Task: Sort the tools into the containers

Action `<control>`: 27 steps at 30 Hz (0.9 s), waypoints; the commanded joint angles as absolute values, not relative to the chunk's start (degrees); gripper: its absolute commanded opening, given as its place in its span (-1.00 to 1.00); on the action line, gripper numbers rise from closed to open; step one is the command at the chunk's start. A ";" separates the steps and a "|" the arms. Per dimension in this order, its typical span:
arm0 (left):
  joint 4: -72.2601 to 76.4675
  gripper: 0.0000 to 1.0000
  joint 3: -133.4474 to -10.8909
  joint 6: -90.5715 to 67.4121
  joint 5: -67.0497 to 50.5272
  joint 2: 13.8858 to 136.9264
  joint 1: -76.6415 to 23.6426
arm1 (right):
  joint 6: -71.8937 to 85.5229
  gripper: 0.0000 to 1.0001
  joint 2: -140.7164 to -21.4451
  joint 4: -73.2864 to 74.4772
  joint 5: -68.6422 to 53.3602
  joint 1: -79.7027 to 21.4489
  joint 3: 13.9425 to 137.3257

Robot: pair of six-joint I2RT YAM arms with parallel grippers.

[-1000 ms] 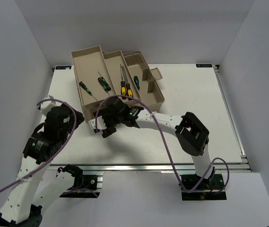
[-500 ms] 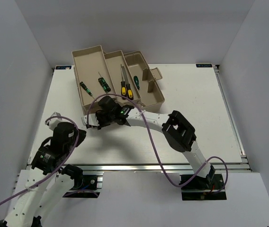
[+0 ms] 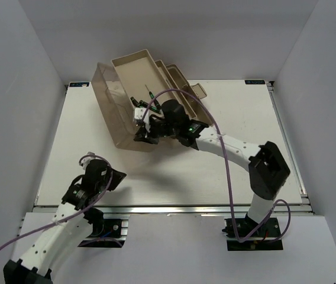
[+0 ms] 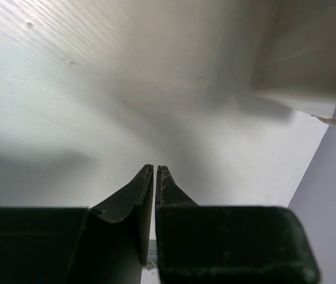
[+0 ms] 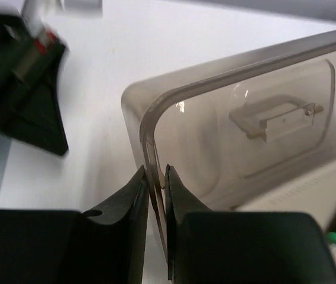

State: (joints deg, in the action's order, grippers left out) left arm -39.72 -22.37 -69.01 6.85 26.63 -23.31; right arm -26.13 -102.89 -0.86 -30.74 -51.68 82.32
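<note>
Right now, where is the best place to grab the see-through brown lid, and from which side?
The thin rim near the rounded corner of the lid, coming from outside the edge, as the right pincer does. That rim is a slim lip two fingers can straddle; the moulded handle lies flat.

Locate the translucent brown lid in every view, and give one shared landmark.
Top external: lid upper left, tilted up.
Left wrist: not recognisable, only a blurred pale shape.
Right wrist: centre and right, filling the frame.
Landmark: right gripper pinching its rim, in top and right wrist views.
</note>
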 commanded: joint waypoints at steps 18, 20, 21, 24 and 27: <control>11.86 -0.53 -34.35 -67.77 -14.41 73.64 -5.36 | -20.39 -1.00 -88.77 -18.46 -38.76 -49.48 71.46; 14.75 -0.52 -36.12 -67.68 -15.46 75.93 -4.75 | -21.00 -1.00 -88.59 -17.41 -39.11 -49.48 71.72; 16.24 -0.52 -36.47 -67.68 -16.25 76.55 -4.57 | -22.49 -0.78 -88.68 -14.71 -39.98 -49.48 72.24; 20.82 -0.53 -38.14 -68.20 -20.64 79.62 -4.04 | -27.49 0.17 -87.20 -6.48 -38.95 -49.48 75.14; 21.18 -0.53 -39.81 -68.29 -22.15 81.12 -3.78 | -33.99 0.38 -81.59 -4.40 -34.65 -49.40 73.31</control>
